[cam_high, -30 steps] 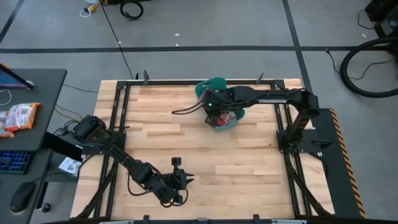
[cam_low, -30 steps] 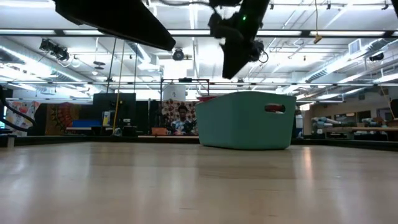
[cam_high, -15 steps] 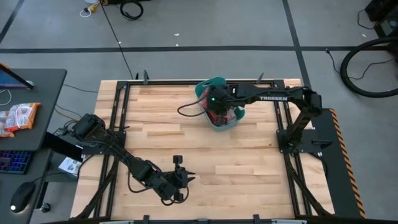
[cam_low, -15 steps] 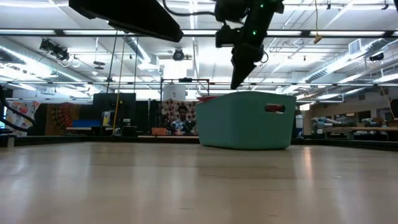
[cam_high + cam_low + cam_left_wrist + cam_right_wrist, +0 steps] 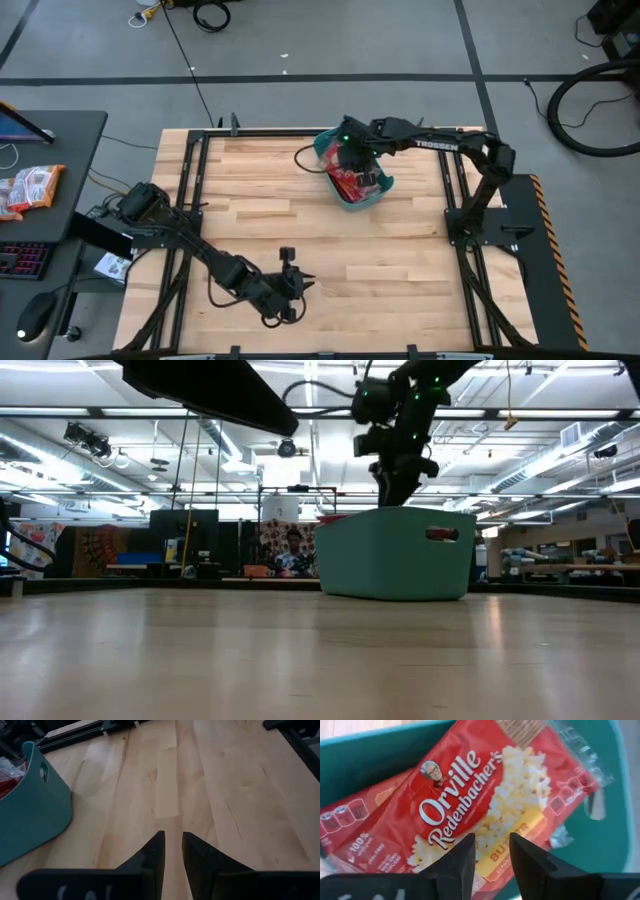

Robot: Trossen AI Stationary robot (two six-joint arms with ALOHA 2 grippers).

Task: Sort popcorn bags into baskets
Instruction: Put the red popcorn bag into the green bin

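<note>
A teal basket [image 5: 384, 186] stands on the far half of the table, also in the low view [image 5: 400, 555] and the left wrist view [image 5: 30, 815]. Red popcorn bags [image 5: 352, 181] lie in it; the top bag [image 5: 485, 800] lies flat, face up. My right gripper [image 5: 351, 150] hangs open over the middle of the basket, its fingers about level with the rim [image 5: 396, 500] and above the top bag [image 5: 491, 847]. My left gripper [image 5: 301, 285] waits near the near edge, open by a narrow gap [image 5: 172, 845] over bare wood.
Black frame rails [image 5: 190, 200] run around the wooden table top. A dark desk [image 5: 50, 190] to the left carries an orange-and-white snack packet [image 5: 30, 187], a keyboard and a mouse. Bare wood [image 5: 270, 210] lies between the basket and my left gripper.
My right gripper has moved over the basket toward the table's far edge and come down a little toward the rim, uncovering the bags below it. The basket has stayed where it was.
</note>
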